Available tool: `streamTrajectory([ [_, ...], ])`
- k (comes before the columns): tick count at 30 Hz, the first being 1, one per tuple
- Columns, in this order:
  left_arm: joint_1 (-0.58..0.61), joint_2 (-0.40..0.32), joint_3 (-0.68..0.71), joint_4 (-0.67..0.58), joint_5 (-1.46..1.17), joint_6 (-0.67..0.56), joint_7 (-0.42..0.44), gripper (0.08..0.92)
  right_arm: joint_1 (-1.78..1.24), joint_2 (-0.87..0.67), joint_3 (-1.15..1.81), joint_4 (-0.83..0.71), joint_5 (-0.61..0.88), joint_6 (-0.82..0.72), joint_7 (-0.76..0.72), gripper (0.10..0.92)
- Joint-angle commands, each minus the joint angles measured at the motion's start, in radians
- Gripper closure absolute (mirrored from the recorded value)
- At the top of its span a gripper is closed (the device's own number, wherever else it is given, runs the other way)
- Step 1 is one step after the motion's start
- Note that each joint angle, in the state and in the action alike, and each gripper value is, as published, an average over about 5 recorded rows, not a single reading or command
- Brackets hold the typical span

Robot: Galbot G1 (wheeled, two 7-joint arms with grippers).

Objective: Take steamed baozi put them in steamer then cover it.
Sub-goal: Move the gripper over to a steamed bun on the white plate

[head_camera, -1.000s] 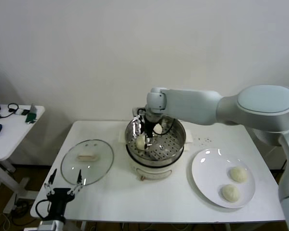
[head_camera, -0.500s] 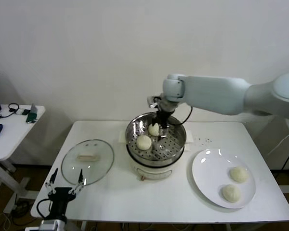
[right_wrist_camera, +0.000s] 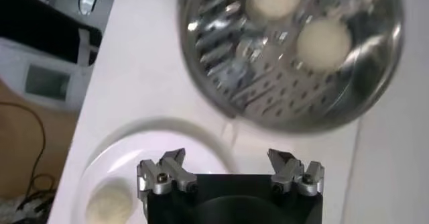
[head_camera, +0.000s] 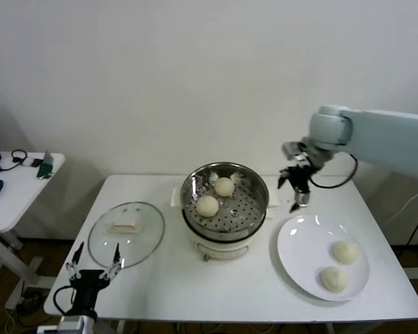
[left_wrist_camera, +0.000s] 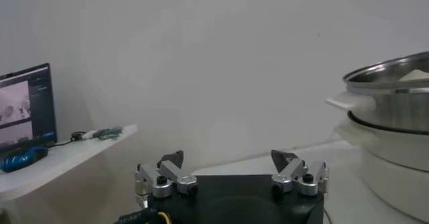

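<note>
right now the transfer is half done: two steamed baozi (head_camera: 207, 206) sit in the steamer (head_camera: 225, 209) at the middle of the table (head_camera: 195, 292), one near the basket's centre-left and one just behind it at about 12 o'clock, while two more (head_camera: 345, 252) lie on the white plate (head_camera: 299, 240) at the steamer's 4 o'clock. the right gripper (head_camera: 297, 189) hangs empty between steamer and plate, at the plate's 11 o'clock, jaws spread wide with nothing between them. by my reading it is on the way to fetch the third bun, so the next move calls for swinging over the plate, lowering around a bun and closing gently on soft dough. the left gripper (head_camera: 92, 271) is parked at the table's near-left edge, jaws open and empty, just in front of the glass lid (head_camera: 125, 233), which lies flat at the steamer's 9 o'clock. the wrist view catches only part of one plate bun (right_wrist_camera: 110, 202), and the steamer's cooker base is cut off in the left wrist view.
</note>
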Motion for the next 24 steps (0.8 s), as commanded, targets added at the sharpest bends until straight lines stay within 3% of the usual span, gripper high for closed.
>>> streamTrajectory([
  [1, 0.003, -0.003, -0.001, -0.005, 0.004, 0.002, 0.000, 0.177, -0.148, -0.268, 0.072, 0.105, -0.242, 0.018, -0.022, 0.202],
  [13, 0.017, -0.016, -0.005, -0.011, 0.016, 0.006, -0.002, 0.177, -0.591, -0.361, 0.352, 0.076, -0.388, 0.021, -0.007, 0.203],
  [24, 0.026, -0.022, -0.013, -0.006, 0.020, 0.004, -0.003, 0.177, -0.681, -0.290, 0.417, 0.036, -0.398, 0.017, 0.001, 0.203],
])
